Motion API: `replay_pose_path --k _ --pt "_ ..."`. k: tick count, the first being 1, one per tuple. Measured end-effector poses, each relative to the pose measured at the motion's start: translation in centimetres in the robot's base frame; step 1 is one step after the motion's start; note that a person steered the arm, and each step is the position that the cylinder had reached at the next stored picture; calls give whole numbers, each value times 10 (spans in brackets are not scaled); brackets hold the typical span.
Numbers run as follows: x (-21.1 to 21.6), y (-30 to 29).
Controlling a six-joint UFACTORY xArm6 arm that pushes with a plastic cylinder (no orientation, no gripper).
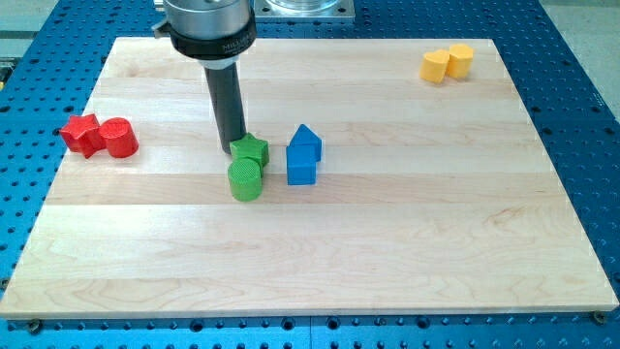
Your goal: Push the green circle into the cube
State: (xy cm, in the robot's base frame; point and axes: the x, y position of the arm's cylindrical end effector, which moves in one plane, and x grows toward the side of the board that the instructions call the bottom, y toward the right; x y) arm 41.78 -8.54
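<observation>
A green circle block (pixel 245 180) sits near the middle of the wooden board (pixel 387 252). A green star block (pixel 252 149) touches it just above. A blue cube (pixel 301 168) stands a little to the right of the green circle, with a blue triangular block (pixel 305 140) touching it at the top. My tip (pixel 232 149) is at the left side of the green star, just above the green circle and close to both.
A red star (pixel 79 132) and a red cylinder (pixel 119 138) sit together at the view's left. Two yellow blocks (pixel 447 63) sit together at the view's top right. The board lies on a blue perforated table.
</observation>
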Motion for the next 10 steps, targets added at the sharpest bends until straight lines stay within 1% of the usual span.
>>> replay_pose_path --k 1,2,3,4,5,6,7,9,10 --pt "-7 7" --pt "-17 -34" --pt "-1 -48" --pt "52 -48" --pt "92 -31" --pt "83 0" --pt "44 28" --pt "38 28" --pt "39 -7"
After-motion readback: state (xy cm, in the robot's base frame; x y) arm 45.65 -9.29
